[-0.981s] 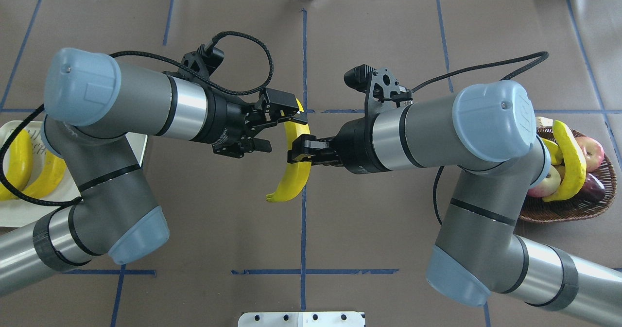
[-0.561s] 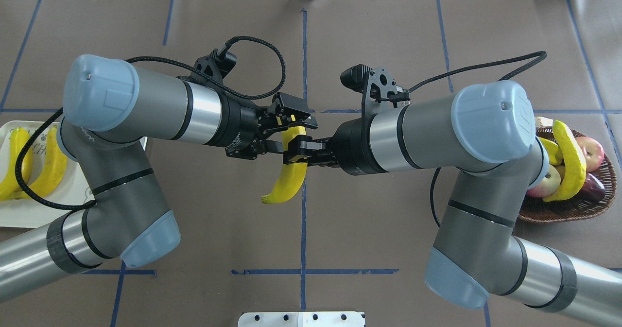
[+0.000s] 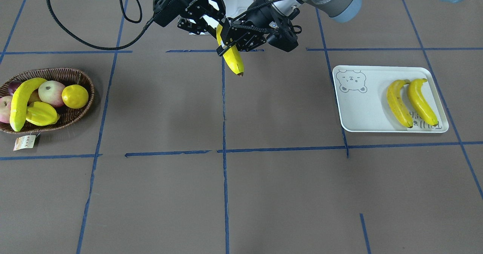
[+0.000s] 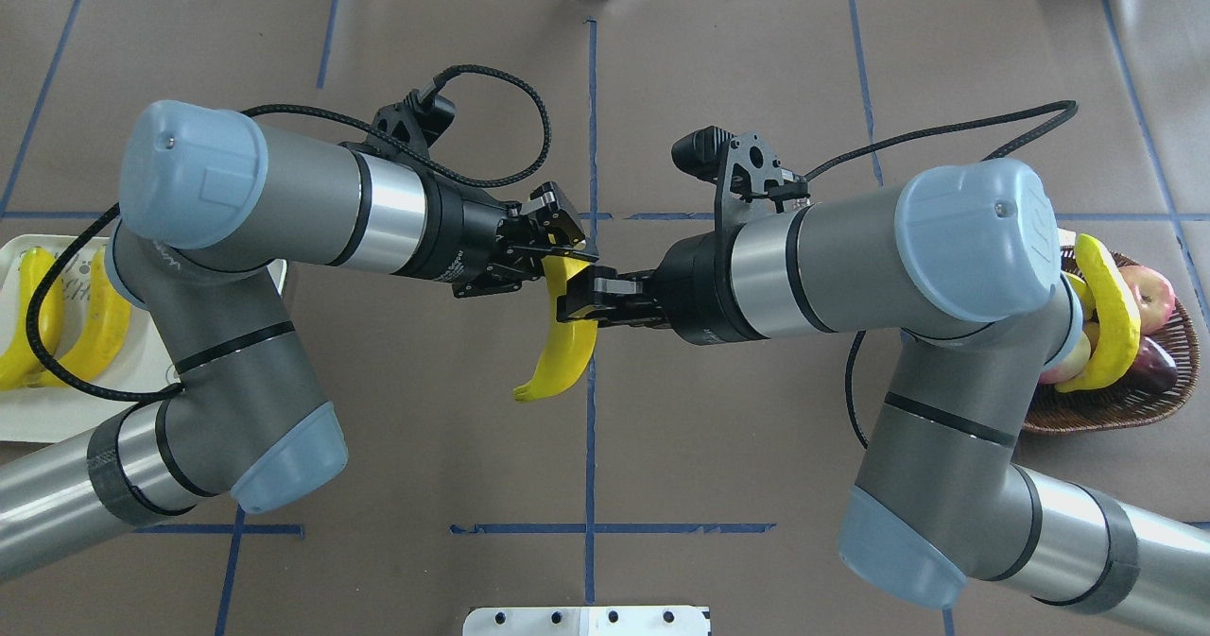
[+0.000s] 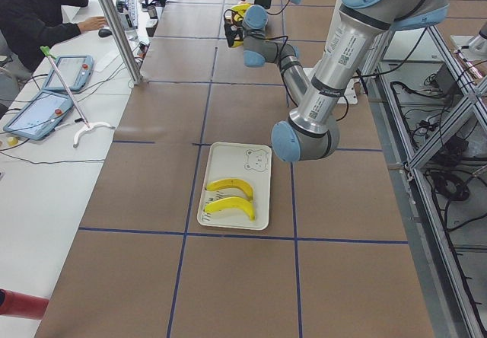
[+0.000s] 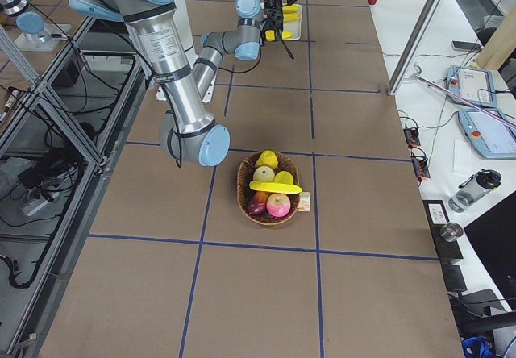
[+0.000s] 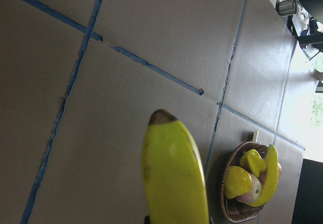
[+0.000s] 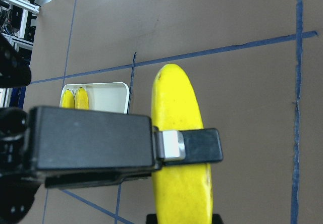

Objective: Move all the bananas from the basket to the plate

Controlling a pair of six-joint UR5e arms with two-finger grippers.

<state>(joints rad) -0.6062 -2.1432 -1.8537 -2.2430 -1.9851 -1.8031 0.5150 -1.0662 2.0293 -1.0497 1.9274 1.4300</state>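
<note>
Yellow banana, overhead: we see the banana (image 4: pixel 564 352) hanging over the table (image 4: pixel 425 447), well apart from plate (image 4: pixel 38 419) and basket (image 4: pixel 1115 414).
Right gripper, overhead: the right gripper (image 4: pixel 577 300) is clamped on the banana's middle.
Left gripper, overhead: the left gripper (image 4: pixel 562 250) looks clenched on the end with the dark tip.
Handover, overhead: we judge the right should let go only once the left grip is firm, then back straight out. Releasing early drops the fruit, and pulling while both clamp could twist it loose.
Right wrist: one finger (image 8: pixel 199 146) lies flat across the banana's middle, a square hold.
Left wrist: the banana's dark tip points toward the table. No fingers show, so we cannot confirm that grip here.
Plate, front: the plate pair (image 3: pixel 411 102) lies side by side at the lettered end. The bear face (image 3: pixel 351 81) end is bare, so we judge there is room.
Basket, front: the last banana (image 3: pixel 20 101) rests along one side, with apples (image 3: pixel 51 93), starfruit (image 3: pixel 41 113) and lemon (image 3: pixel 74 96).
Side views: the grippers are too small for us to judge.
</note>
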